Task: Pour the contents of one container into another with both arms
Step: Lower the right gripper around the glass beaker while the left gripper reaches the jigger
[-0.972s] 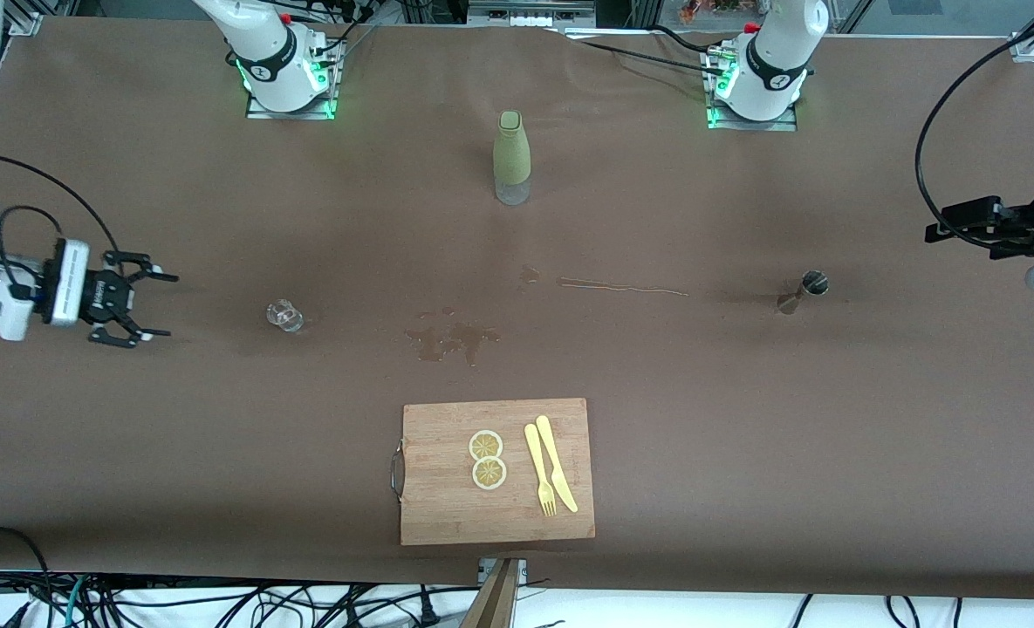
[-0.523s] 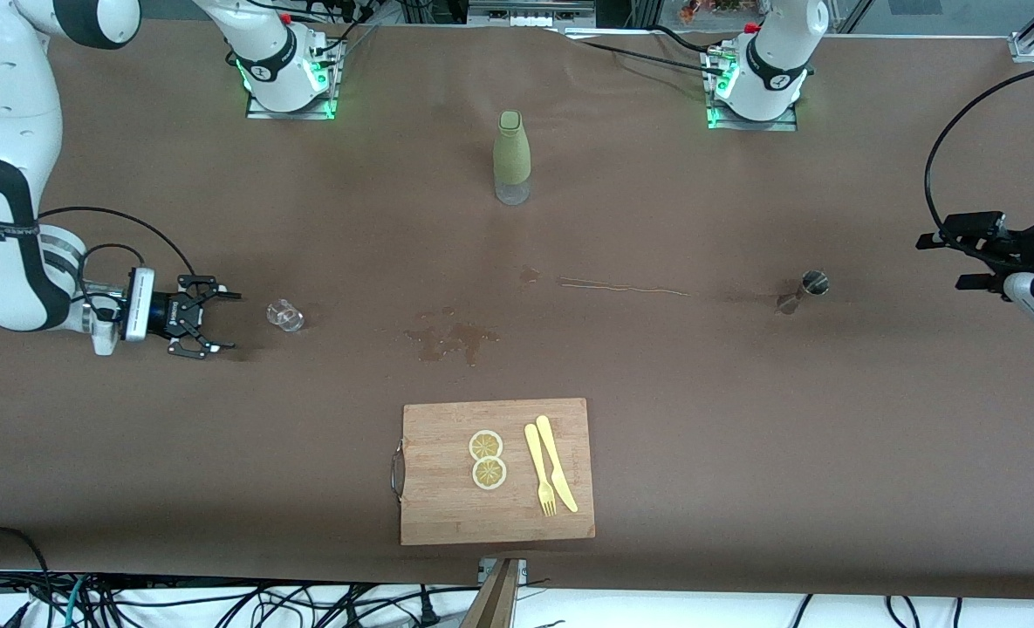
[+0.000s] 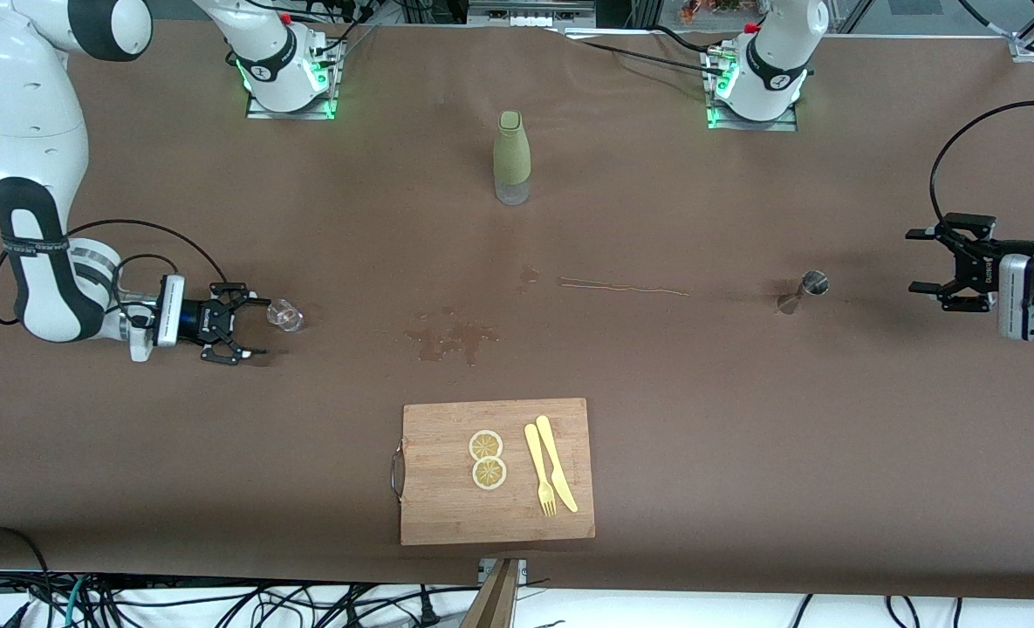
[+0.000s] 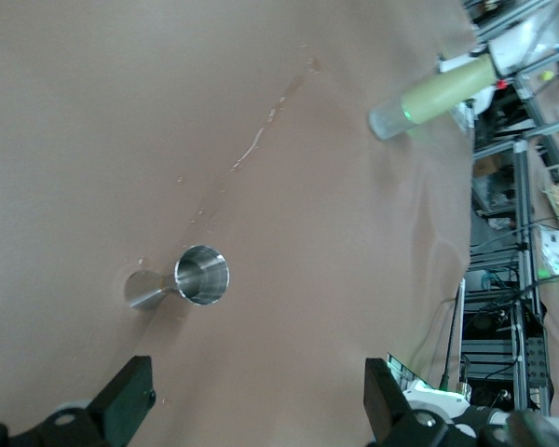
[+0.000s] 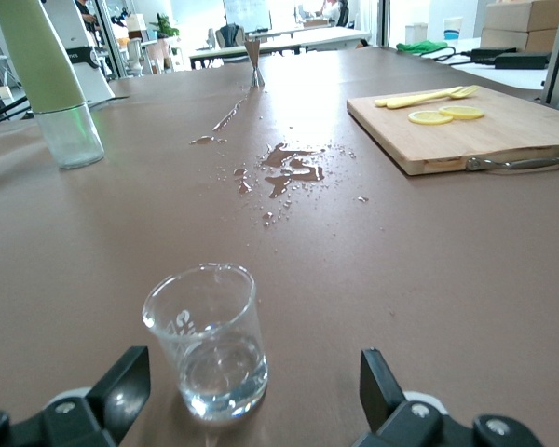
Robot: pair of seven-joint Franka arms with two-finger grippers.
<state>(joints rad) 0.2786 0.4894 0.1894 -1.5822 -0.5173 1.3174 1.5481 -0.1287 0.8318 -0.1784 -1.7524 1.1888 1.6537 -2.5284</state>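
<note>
**Both hands open, the right low beside its vessel**

The right hand (image 3: 250,328) lies low over the bench (image 3: 743,419), fingers spread wide and gripping nothing. The glass (image 3: 284,315) stands just ahead of its fingertips, barely apart from them. In the right wrist view the glass (image 5: 207,341) sits between the two black fingers (image 5: 121,382), whose tips are in view; it holds a little clear liquid. Faint white marks show on its wall but cannot be read.

The left hand (image 3: 921,260) hangs over the left arm's end of the bench, also released and holding nothing. The jigger (image 3: 803,290) stands on the bench ahead of it, clearly apart. From the left wrist view the jigger (image 4: 186,279) shows its open metal mouth; whether anything is inside cannot be told.

Out from both hands, toward mid-bench, lies a wet spill (image 3: 451,338) and a thin streak (image 3: 623,287). The bottle (image 3: 511,158) stands upright between the arm bases, green-sleeved with a clear foot. A board (image 3: 447,515) carries two lemon slices (image 3: 487,459), a fork (image 3: 539,472) and a knife (image 3: 556,463).

Small lettering on the right arm's black band (image 3: 24,245) is too fine to read.
</note>
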